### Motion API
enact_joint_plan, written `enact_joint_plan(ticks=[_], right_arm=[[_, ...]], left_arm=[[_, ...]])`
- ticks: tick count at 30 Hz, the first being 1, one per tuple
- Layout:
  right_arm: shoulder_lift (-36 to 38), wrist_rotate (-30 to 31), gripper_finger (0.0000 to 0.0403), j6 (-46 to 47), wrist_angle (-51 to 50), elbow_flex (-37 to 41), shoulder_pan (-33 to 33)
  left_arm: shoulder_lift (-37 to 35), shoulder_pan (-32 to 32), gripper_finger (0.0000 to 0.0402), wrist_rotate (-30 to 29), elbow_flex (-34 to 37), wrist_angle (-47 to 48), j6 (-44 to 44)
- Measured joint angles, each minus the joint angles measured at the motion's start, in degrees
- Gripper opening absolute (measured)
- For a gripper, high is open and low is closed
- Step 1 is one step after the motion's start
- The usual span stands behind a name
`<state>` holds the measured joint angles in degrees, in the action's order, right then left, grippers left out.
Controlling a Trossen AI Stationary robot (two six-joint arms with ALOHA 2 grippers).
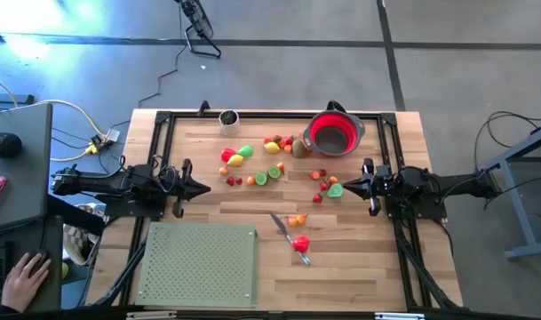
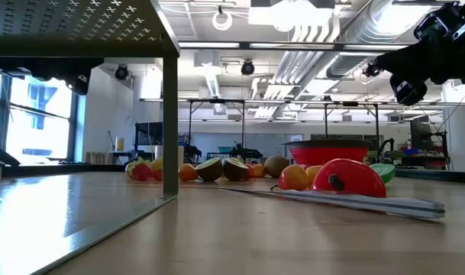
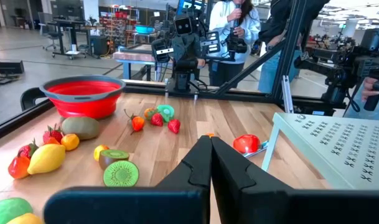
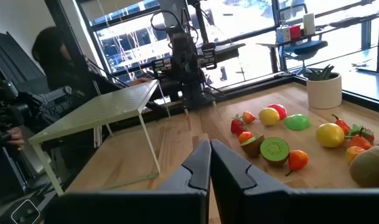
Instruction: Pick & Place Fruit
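Note:
Several small toy fruits (image 1: pixel 272 160) lie loose on the wooden table's middle and far part: a yellow lemon (image 3: pixel 46 158), kiwi halves (image 3: pixel 121 173), strawberries (image 3: pixel 173 126), a green piece (image 1: pixel 334 190). One red fruit (image 1: pixel 300 243) lies nearer the front, beside a slim grey knife (image 1: pixel 281 224). My left gripper (image 1: pixel 206 188) hovers shut at the cluster's left, fingers level and pointing right. My right gripper (image 1: pixel 345 187) hovers shut at the cluster's right, pointing left, above the green piece. In each wrist view the fingers (image 3: pixel 210 140) (image 4: pixel 210 144) meet with nothing between them.
A red strainer bowl with a grey rim (image 1: pixel 334 133) stands at the far right. A pale green perforated rack (image 1: pixel 199 262) on legs fills the near left. A small potted plant (image 1: pixel 228 117) sits at the far edge. People stand beyond the table (image 3: pixel 236 25).

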<state>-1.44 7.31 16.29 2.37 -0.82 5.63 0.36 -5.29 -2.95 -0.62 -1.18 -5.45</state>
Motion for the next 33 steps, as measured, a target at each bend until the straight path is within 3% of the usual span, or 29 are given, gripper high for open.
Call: enact_joint_plan(ticks=[21,33], right_arm=[[0.0,0.2,0.0002,0.6,0.0,0.0,0.0],[0.0,1.5,0.0002,2.1,1.7,0.0,0.0]], left_arm=[[0.0,0.0,0.0000,-0.4,-0.1,-1.1,-3.9],[0.5,0.0,0.0000,-4.0,-6.1,-0.6,-0.5]])
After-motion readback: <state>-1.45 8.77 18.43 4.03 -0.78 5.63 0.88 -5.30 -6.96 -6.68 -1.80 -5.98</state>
